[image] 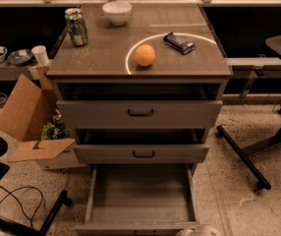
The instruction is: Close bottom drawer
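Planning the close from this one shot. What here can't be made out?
Camera view:
- bottom drawer: front face and handle cut off by the bottom edge.
- gripper: only a pale bit shows at the bottom edge, by the drawer's front right corner.
- top drawer, middle drawer: insides lost in shadow.

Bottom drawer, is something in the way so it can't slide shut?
Nothing visible. The bottom drawer is bare inside, and the slot under the middle drawer looks open. The gripper shows at the picture's bottom edge, by the drawer's front.
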Robot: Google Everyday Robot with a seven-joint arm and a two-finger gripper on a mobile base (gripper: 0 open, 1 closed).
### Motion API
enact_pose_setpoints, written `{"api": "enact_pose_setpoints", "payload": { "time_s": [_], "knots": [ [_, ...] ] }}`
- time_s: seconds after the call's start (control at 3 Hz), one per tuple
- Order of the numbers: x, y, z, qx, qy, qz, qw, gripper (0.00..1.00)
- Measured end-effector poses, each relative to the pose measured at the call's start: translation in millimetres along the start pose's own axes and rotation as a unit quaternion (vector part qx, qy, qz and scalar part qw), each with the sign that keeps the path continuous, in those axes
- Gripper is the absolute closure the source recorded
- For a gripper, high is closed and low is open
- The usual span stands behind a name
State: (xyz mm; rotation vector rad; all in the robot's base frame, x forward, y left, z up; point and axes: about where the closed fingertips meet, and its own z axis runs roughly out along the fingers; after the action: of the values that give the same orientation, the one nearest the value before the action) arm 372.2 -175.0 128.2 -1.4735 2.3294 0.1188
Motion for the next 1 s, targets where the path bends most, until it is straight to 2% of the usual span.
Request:
{"api": "enact_pose_setpoints", "payload": {
  "time_s": [0.33, 0.67, 1.0],
  "knots": [
    [-8.2, -14.1, 16.3, 0.005, -0.022, 0.003, 0.9997, 1.0],
    [-10.3, -15.8, 18.3, 0.007, -0.025, 0.002, 0.9997, 1.0],
    [-23.3, -37.6, 18.0, 0.024, -0.038, -0.01, 0.9989, 1.0]
  ]
}}
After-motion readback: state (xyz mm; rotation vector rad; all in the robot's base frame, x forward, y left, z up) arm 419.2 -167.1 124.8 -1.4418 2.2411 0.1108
